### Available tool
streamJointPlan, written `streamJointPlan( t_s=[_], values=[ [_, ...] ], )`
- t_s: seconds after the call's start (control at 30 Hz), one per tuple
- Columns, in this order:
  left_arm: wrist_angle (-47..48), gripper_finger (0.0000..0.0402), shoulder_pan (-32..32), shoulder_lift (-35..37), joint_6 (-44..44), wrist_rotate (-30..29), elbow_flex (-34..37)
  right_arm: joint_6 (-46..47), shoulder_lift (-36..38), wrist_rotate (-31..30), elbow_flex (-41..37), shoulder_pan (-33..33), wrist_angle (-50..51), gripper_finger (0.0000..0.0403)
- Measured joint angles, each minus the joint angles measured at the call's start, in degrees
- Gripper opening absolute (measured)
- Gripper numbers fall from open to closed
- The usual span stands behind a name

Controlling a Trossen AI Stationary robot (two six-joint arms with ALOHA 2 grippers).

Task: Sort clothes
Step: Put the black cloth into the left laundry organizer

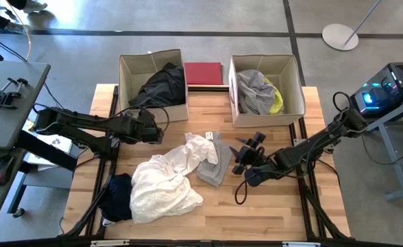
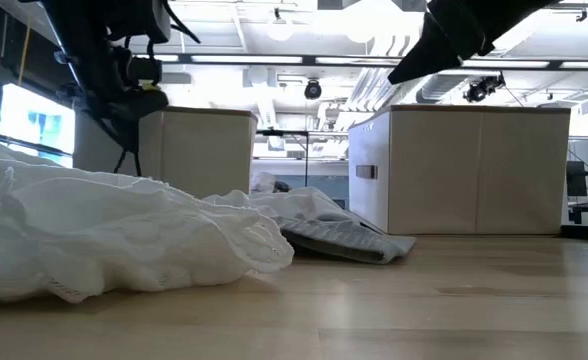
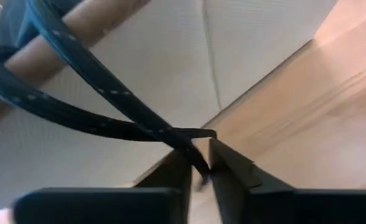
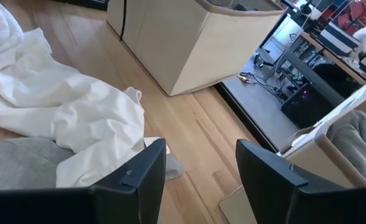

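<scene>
A black garment lies in the left cardboard box. Grey and yellow garments lie in the right box. On the table lie a white garment, a grey one partly under it, and a dark navy one at the near left. My left gripper is at the left box's front wall, shut on a thin black strap. My right gripper is open and empty above the table, just right of the grey garment. My left gripper pinches a thin black stitched strap between its two fingers, at their free ends. The fingers come slanting down from the table's left, close to the box's front wall. The strap runs off the fingers as two strands that curve up toward the box's rim, clear of the table.
A flat dark-red rectangle lies between the two boxes at the far edge. Bare wood shows near the table's front right. Desks with equipment stand left and right of the table.
</scene>
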State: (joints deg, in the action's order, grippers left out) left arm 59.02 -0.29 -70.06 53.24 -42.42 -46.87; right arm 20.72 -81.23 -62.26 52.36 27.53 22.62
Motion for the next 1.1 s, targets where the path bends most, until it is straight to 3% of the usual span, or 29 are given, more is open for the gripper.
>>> streamJointPlan(
  t_s=[0.1,0.27,0.47,0.63,0.8,0.9,1.1],
  values=[
    [0.32,0.0007,-0.01,0.0,-2.65,-0.14,-0.28,-1.62,0.0,0.17,0.0,0.0,-1.34,0.0181],
    [4.66,0.0003,-0.39,0.0,-6.52,-0.41,-5.66,-3.8,0.0,0.23,0.0,0.0,-2.59,0.0181],
    [9.85,0.0001,0.03,0.03,-15.06,-7.29,-17.11,-6.27,0.0,0.22,0.02,-0.73,-4.08,0.0181],
    [10.49,0.0001,5.28,0.04,-27.04,-12.22,-24.82,-7.69,0.0,0.37,0.02,-1.96,-4.69,0.0181],
    [9.3,0.0001,17.36,0.04,-34.92,-8.08,-27.41,-8.45,0.0,3.03,0.02,-2.58,-6.11,0.0181],
    [6.41,0.0011,26.62,0.04,-41.19,-0.33,-26.82,-9.21,0.0,4.98,0.02,-2.54,-7.41,0.0181],
    [-1.37,0.0092,40.48,-0.04,-51.52,12.08,-25.99,-8.73,0.0,7.4,0.02,-2.4,-7.9,0.0181]
  ],
)
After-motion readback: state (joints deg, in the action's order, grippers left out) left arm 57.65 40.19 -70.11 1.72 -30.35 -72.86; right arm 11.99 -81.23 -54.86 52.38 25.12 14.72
